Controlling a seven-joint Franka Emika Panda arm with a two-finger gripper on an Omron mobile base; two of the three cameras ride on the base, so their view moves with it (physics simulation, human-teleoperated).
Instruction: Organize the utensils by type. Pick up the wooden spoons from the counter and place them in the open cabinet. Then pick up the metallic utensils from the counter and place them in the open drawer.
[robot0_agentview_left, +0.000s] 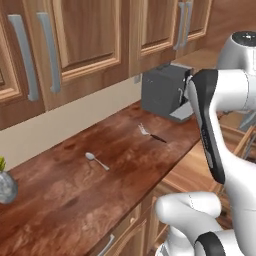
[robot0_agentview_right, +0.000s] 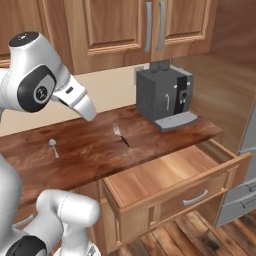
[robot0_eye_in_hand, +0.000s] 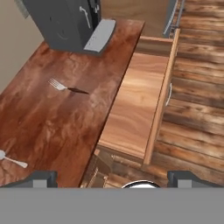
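The metal spoon (robot0_agentview_left: 96, 160) lies flat on the counter (robot0_agentview_left: 60, 200), bowl toward the wall, well apart from a fork (robot0_agentview_left: 150, 133) with a dark handle that rests nearer the grey coffee machine (robot0_agentview_left: 164, 90); both sit loose on the bare wood, presumably left out to be sorted. That makes one spoon and one fork in sight, two metal pieces in all, and no wooden spoon can be made out on this stretch of counter. Below the counter edge the open drawer (robot0_agentview_right: 165, 175) stands pulled out, its flat bottom bare, ready to receive the metal pieces. The pincer (robot0_eye_in_hand: 111, 179) hangs above the counter edge with its tips spread wide, holding nothing. A small grey pot (robot0_agentview_left: 6, 186) with a plant stands at the counter's left end.
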